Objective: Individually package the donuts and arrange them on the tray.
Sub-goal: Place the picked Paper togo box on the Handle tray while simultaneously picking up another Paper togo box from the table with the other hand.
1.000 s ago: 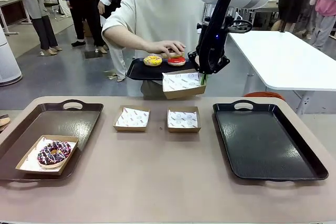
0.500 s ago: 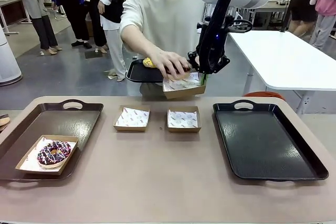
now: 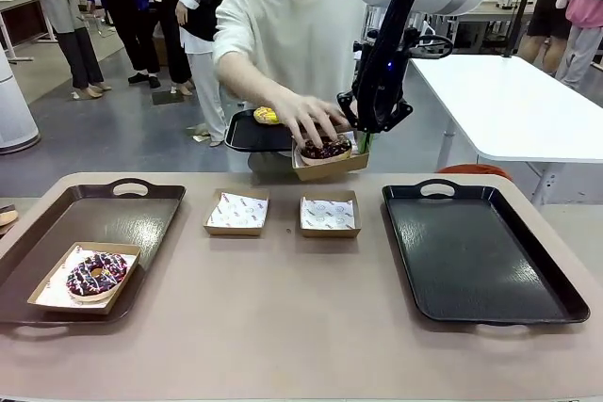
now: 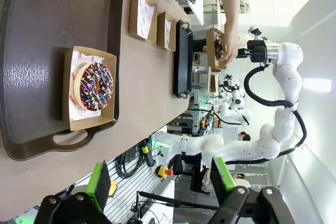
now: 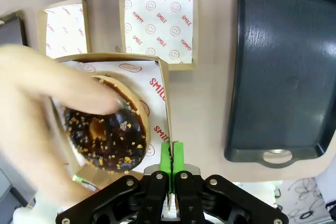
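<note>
Right gripper (image 3: 364, 143) is pinched shut on one side wall of a raised cardboard box (image 3: 332, 166), which I am holding in the air over the far edge of the table (image 3: 283, 336). From my right wrist camera, the green pads (image 5: 177, 153) meet on that wall and the box spreads away to the left of them.

Left gripper (image 4: 160, 182) hangs with its jaws wide apart and nothing between them, clear of the brown tray (image 3: 141, 214).

On the table, the black tray (image 3: 471, 261) lies at my right and the brown tray at my left. Two paper-lined boxes (image 3: 236, 213) (image 3: 330, 215) sit side by side between the trays.

A fourth box (image 3: 47, 291) rests on the brown tray's near corner with a sprinkled chocolate donut (image 3: 96, 273) inside it.

The person's hand (image 3: 306, 118) reaches into the raised box, fingers on a second chocolate donut (image 3: 326, 149). That donut lies tilted in the box, just left of my closed fingertips in the wrist camera (image 5: 105, 137).

A yellow donut (image 3: 267, 116) sits on the small black tray (image 3: 245, 136) behind the person's arm.
</note>
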You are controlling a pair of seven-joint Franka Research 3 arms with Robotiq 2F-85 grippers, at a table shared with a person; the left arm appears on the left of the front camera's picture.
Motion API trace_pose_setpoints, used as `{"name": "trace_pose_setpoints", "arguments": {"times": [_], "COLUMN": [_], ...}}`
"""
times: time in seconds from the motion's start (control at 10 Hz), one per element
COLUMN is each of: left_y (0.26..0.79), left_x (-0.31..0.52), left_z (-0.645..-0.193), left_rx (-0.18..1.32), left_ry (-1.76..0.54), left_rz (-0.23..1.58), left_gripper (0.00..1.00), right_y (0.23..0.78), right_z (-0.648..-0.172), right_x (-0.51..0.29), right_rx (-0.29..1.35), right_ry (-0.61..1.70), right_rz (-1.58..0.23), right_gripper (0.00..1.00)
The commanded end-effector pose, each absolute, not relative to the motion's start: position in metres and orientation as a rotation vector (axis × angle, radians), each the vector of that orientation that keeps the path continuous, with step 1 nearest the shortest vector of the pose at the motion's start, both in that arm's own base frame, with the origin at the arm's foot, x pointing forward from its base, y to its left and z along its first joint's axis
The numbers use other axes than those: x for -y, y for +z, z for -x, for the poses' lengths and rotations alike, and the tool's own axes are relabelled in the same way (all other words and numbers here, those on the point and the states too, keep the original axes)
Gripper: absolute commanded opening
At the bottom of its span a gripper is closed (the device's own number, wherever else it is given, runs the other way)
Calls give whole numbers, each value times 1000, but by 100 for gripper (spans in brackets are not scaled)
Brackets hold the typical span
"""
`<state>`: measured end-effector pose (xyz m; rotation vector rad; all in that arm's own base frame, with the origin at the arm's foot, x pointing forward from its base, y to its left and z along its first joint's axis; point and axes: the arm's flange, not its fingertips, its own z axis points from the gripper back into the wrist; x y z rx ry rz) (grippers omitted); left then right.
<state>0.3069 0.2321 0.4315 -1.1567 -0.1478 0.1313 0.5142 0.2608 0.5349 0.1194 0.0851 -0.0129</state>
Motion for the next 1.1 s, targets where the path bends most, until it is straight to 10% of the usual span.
{"name": "trace_pose_setpoints", "arguments": {"times": [0.0,1.0], "left_y": [432,477], "left_x": [-230,-197], "left_z": [-303,-337], "left_rx": [172,116], "left_ry": [119,31], "left_rz": [1177,920], "left_gripper": [100,100], "right_y": [533,559], "right_z": [-511,-485], "right_x": [-258,-188], "right_rx": [-83,-33], "right_ry": [-16,63], "right_rz": [-117,-107], "right_gripper": [0,1]}}
